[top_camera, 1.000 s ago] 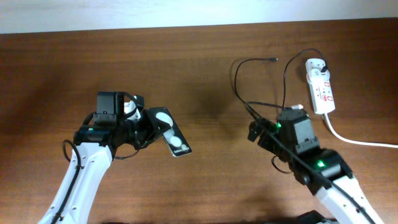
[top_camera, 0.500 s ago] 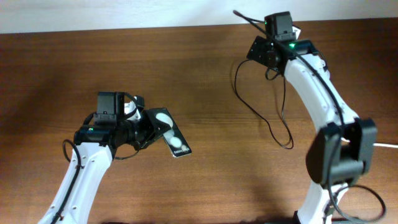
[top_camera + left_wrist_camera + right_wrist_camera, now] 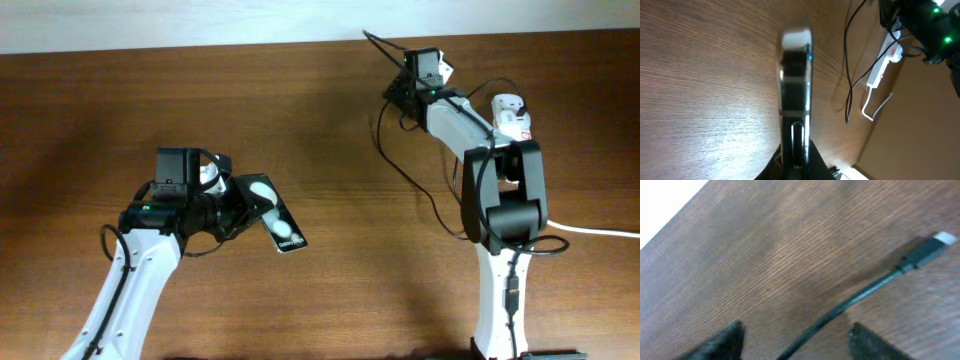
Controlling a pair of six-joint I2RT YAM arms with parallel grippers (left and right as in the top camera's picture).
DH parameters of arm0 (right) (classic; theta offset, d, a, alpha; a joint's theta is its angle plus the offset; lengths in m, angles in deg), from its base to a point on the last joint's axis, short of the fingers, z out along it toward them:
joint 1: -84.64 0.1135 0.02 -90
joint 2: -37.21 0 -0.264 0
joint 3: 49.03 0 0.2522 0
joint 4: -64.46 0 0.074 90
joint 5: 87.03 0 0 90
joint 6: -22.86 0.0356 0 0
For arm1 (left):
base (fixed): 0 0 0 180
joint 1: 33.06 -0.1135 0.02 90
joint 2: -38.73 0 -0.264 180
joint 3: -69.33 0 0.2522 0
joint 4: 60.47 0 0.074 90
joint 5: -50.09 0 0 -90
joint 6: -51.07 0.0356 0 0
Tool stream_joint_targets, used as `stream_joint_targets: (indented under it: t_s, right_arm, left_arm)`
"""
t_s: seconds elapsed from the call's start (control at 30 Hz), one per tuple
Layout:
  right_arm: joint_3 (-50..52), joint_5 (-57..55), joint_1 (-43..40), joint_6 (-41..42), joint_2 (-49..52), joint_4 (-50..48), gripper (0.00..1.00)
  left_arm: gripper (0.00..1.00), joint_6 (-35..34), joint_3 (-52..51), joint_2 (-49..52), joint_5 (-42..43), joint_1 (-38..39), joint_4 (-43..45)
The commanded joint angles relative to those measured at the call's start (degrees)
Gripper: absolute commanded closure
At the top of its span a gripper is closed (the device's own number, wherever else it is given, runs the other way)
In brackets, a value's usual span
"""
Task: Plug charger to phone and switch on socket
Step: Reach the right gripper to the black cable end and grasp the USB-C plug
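Observation:
My left gripper is shut on one end of the phone, a black slab with two white round spots, and holds it tilted over the left half of the table. In the left wrist view the phone shows edge-on between the fingers of the left gripper. My right gripper is at the far edge of the table, open. In the right wrist view the thin black charger cable runs between the spread fingers of the right gripper, its connector tip beyond them. The cable loops back across the table. The white socket lies at the far right, partly behind the right arm.
The socket's thick white cord runs off the right edge. The table's back edge meets a white wall just behind the right gripper. The left wrist view shows the socket and cable far off.
My right arm has swung from the near right to the table's far edge, now a little further left. The cable's tip end has not moved. The left arm and phone have not moved.

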Motion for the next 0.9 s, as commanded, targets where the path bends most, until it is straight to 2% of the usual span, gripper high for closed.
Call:
stream_joint_targets:
  t_s: [0.0,0.03,0.07,0.1,0.17,0.2,0.3,0.4,0.47,0.5,0.53,0.57,0.6,0.67,0.77,0.83,0.87]
  right_arm:
    - [-0.81,1.86,-0.46,0.55,1.88,-0.46,0.58]
    - [-0.81,2.51,-0.44,0.09,1.88,-0.48,0.68]
    - [-0.81,3.43,-0.44,-0.52,1.88,-0.44,0.72]
    - [-0.81,5.35,-0.44,-4.22,1.88,-0.37,0.82]
    - [-0.81,6.82,-0.39,-9.20,1.57,2.23,0.87]
    - [-0.81,6.80,-0.37,-12.57,0.94,6.56,0.91]
    - [-0.81,6.82,-0.15,-19.34,-0.37,19.30,0.93]
    - [-0.81,6.84,1.22,-19.65,-0.72,39.87,0.96]
    - [-0.81,6.78,3.48,-21.33,-0.72,48.98,0.95]
    - [-0.81,6.43,4.37,-22.51,-0.70,50.62,0.90]
    - [-0.81,3.10,6.19,-22.60,-0.72,52.30,0.56]
    - [-0.81,0.98,6.88,-22.58,-0.70,52.00,0.42]
    - [-0.81,-1.51,7.30,-22.40,-0.70,50.95,0.35]
    - [-0.81,-5.55,7.15,-21.94,-0.70,48.96,0.27]
    - [-0.81,-5.44,6.75,-17.77,-0.70,45.13,0.25]
    - [-0.81,-2.75,6.80,-17.81,-0.66,42.77,0.29]
    - [-0.81,-1.16,6.80,-17.81,-0.55,42.38,0.36]
  left_arm:
    - [1.00,0.92,0.63,-0.37,0.81,-0.09,0.28]
    - [1.00,0.92,0.63,-0.37,0.81,-0.09,0.22]
    - [1.00,0.92,0.63,-0.37,0.81,-0.09,0.20]
    - [1.00,0.92,0.63,-0.37,0.81,-0.09,0.11]
    - [1.00,0.92,0.63,-0.37,0.79,-0.09,-0.20]
    - [1.00,0.92,0.63,-0.37,0.79,-0.09,-0.35]
    - [1.00,0.92,0.63,-0.37,0.81,-0.09,-0.35]
    - [1.00,0.92,0.63,-0.37,0.79,-0.09,-0.33]
    - [1.00,0.92,0.63,-0.37,0.79,-0.09,-0.33]
    - [1.00,0.92,0.63,-0.37,0.81,-0.09,-0.33]
    - [1.00,0.92,0.63,-0.37,0.79,-0.09,-0.33]
    - [1.00,0.92,0.63,-0.37,0.81,-0.09,-0.33]
    - [1.00,0.92,0.63,-0.37,0.81,-0.09,-0.31]
    - [1.00,0.92,0.63,-0.37,0.83,-0.09,-0.33]
    - [1.00,0.92,0.63,-0.37,0.83,-0.09,-0.33]
    - [1.00,0.92,0.63,-0.37,0.83,-0.09,-0.33]
    - [1.00,0.92,0.63,-0.37,0.83,-0.09,-0.33]
